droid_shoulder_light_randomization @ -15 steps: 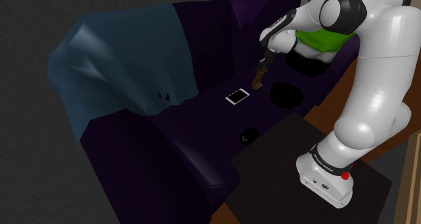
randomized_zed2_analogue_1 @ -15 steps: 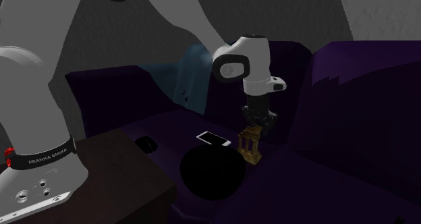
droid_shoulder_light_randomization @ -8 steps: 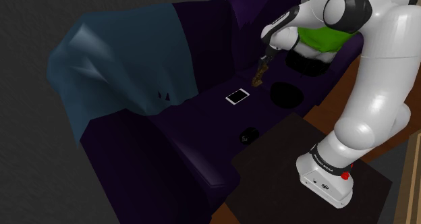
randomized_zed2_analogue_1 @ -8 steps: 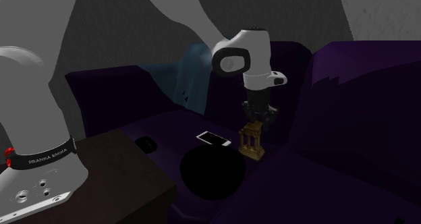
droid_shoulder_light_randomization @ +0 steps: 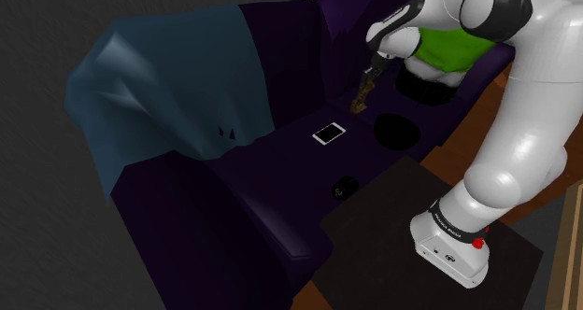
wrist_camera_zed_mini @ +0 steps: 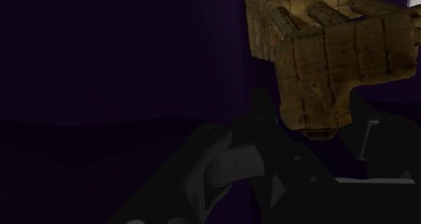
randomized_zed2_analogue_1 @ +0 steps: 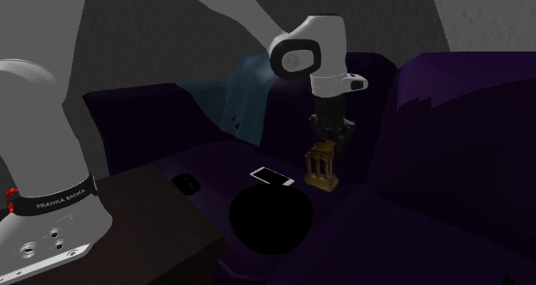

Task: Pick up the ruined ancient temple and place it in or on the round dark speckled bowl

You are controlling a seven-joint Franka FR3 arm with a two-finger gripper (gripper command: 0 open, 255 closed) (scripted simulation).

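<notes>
The ruined temple (randomized_zed2_analogue_1: 322,169) is a small tan stone model with columns. It hangs a little above the purple sofa seat (randomized_zed2_analogue_1: 369,215), and my gripper (randomized_zed2_analogue_1: 329,142) is shut on its top slab. In the shoulder view the temple (droid_shoulder_light_randomization: 360,100) hangs below the gripper (droid_shoulder_light_randomization: 369,78), just beyond the round dark bowl (droid_shoulder_light_randomization: 396,131). In the second exterior view the bowl (randomized_zed2_analogue_1: 269,219) lies on the seat to the lower left of the temple. Seen from the wrist, the temple (wrist_camera_zed_mini: 330,61) is clasped between the black fingers (wrist_camera_zed_mini: 260,109).
A white phone (droid_shoulder_light_randomization: 328,133) lies on the seat beside the bowl, and a small dark object (droid_shoulder_light_randomization: 345,187) sits near the seat's front edge. A blue blanket (droid_shoulder_light_randomization: 159,84) drapes the sofa back. A green figure with white trim stands at the sofa's far end. A dark side table (droid_shoulder_light_randomization: 392,233) carries my stand.
The gripper has risen with the temple in it, lifting it off the sofa seat and slightly toward the second exterior view's right.
</notes>
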